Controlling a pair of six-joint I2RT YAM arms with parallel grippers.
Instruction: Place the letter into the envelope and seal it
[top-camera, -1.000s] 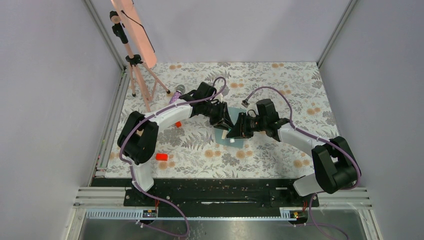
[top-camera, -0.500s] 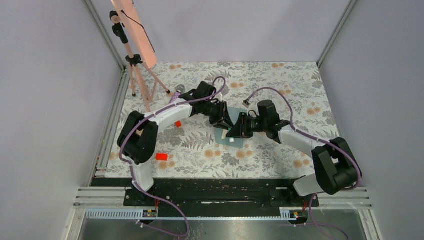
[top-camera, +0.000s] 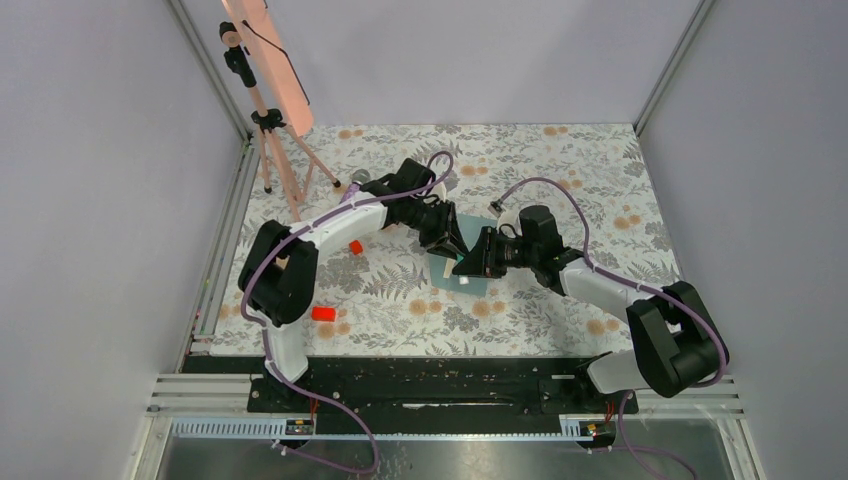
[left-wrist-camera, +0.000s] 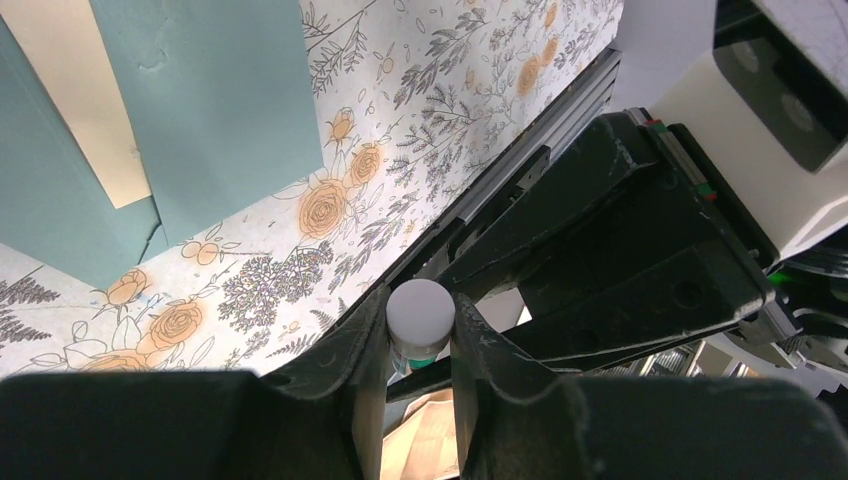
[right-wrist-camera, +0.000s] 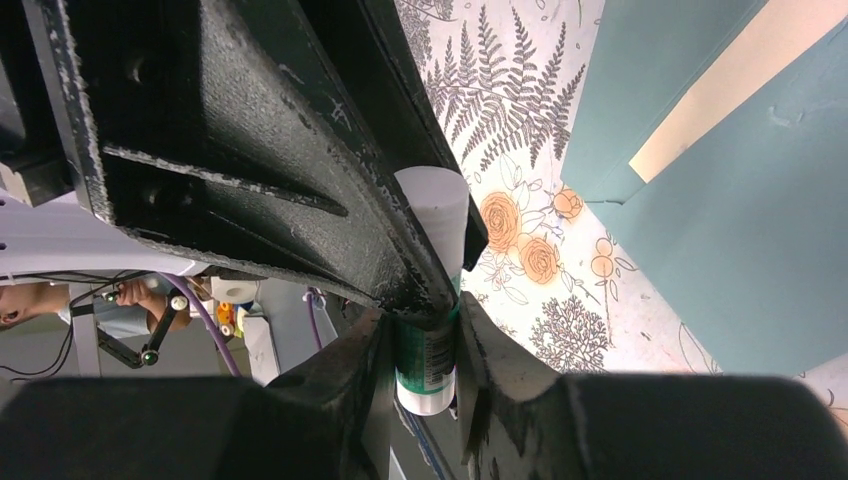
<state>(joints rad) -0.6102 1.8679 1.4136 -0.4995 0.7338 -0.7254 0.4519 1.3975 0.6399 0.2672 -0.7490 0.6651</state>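
Observation:
The teal envelope (left-wrist-camera: 215, 95) lies flat on the floral table, and a strip of the tan letter (left-wrist-camera: 75, 95) shows between its panels. The envelope (right-wrist-camera: 740, 230) and the letter (right-wrist-camera: 740, 80) also show in the right wrist view. My two grippers meet tip to tip just above the envelope (top-camera: 474, 284). My left gripper (left-wrist-camera: 420, 322) is shut on the white cap (left-wrist-camera: 420, 308) of a glue stick. My right gripper (right-wrist-camera: 425, 335) is shut on the stick's green-labelled body (right-wrist-camera: 425, 365). In the top view both grippers (top-camera: 462, 255) hide part of the envelope and part of the letter.
A tripod (top-camera: 268, 125) holding a salmon-pink panel stands at the back left. Two small red blocks (top-camera: 323, 313) (top-camera: 355, 247) lie on the table to the left, and a small grey round object (top-camera: 360, 178) lies behind the left arm. Metal rails edge the table.
The right arm's forearm and elbow have drifted slightly right and down. Both grippers stay locked together on the glue stick over the envelope.

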